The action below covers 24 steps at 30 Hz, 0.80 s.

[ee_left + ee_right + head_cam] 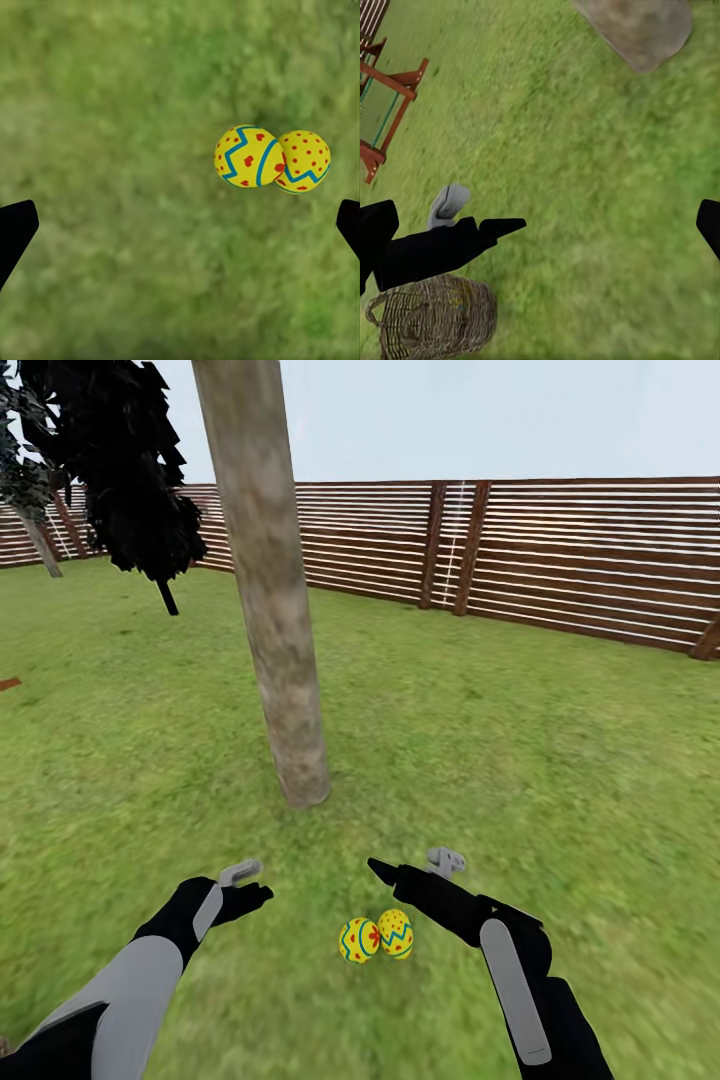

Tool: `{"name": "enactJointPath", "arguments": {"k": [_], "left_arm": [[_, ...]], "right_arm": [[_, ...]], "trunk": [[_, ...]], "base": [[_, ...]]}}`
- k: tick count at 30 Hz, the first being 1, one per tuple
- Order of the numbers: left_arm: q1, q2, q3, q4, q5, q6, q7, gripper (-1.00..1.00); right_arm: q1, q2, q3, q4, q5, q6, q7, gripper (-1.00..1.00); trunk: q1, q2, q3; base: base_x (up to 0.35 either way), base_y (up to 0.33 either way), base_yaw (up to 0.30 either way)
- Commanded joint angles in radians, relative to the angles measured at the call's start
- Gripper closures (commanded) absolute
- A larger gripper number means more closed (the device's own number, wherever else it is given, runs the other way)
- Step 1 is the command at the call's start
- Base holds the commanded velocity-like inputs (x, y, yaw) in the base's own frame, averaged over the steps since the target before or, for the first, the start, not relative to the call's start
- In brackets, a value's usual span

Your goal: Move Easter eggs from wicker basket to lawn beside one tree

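Two Easter eggs (377, 937) lie touching each other on the lawn (560, 760) near the foot of the tree (270, 610), while the wicker basket (435, 319) stands farther from that trunk. Both the left hand (245, 888) and right hand (400, 875) hover released and empty over the grass. The risk I see is that a third egg stays in the basket, its inside unclear, or that a low hand nudges the pair rolling from the tree.

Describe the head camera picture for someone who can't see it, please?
Two Easter eggs, yellow with blue zigzags and red marks, lie touching each other on the lawn between the robot's two black arms, near the foot of a bare grey-brown tree trunk. Both the left gripper and right gripper hang empty above the grass, and a brown slatted fence runs behind.
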Motion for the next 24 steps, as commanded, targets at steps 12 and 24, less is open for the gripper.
{"name": "enactJointPath", "arguments": {"k": [12, 24], "left_arm": [[0.0, -0.001, 0.005, -0.002, -0.005, 0.006, -0.006, -1.0], [0.0, -0.001, 0.004, -0.002, -0.005, 0.006, -0.006, -1.0]], "right_arm": [[-0.001, 0.001, 0.0, -0.001, 0.005, 0.005, 0.005, -1.0], [-0.001, 0.002, 0.001, -0.001, 0.005, 0.005, -0.002, -1.0]], "trunk": [[0.0, 0.0, 0.019], [0.0, 0.0, 0.039]], "base": [[0.0, 0.0, 0.0], [0.0, 0.0, 0.0]]}}
